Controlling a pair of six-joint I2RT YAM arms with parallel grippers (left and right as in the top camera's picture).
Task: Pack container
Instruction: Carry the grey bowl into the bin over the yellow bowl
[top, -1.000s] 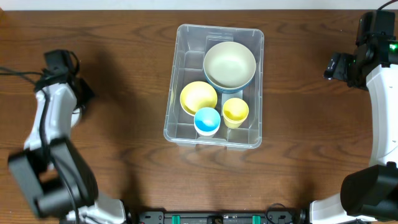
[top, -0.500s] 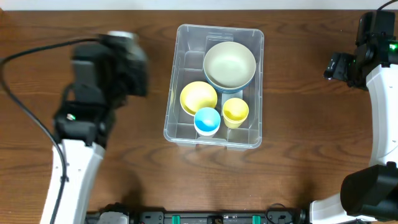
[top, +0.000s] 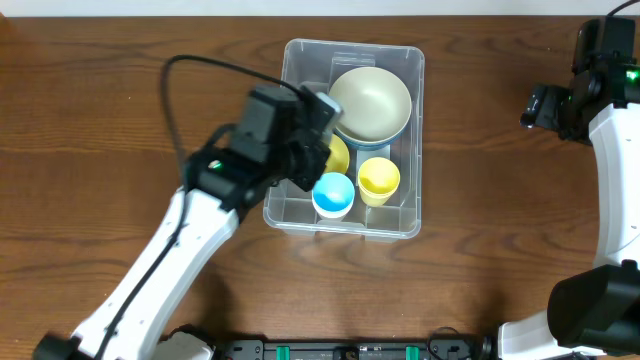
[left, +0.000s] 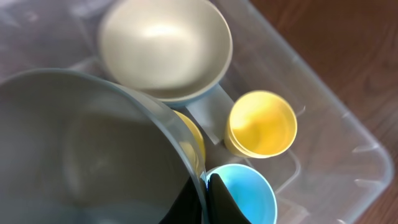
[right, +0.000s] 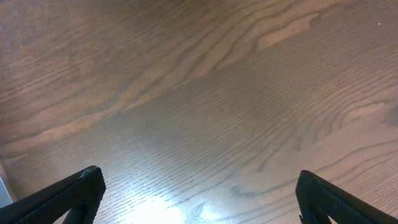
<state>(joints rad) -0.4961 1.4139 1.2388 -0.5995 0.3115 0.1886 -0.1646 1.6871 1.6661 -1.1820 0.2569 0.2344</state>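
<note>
The left hand (left: 207, 199) is pinched shut on the rim of a grey bowl (left: 81, 149), which it holds above the container (left: 348, 155). Directly under the fingertips sits a blue cup (left: 245, 193). A yellow cup (left: 261, 123) is just beyond it, and a cream bowl (left: 165, 46) lies farther ahead. A yellow bowl (left: 189, 134) peeks out from under the held rim. The right hand (right: 199, 205) is spread wide over the bare surface (right: 199, 93), well apart from the container.
</note>
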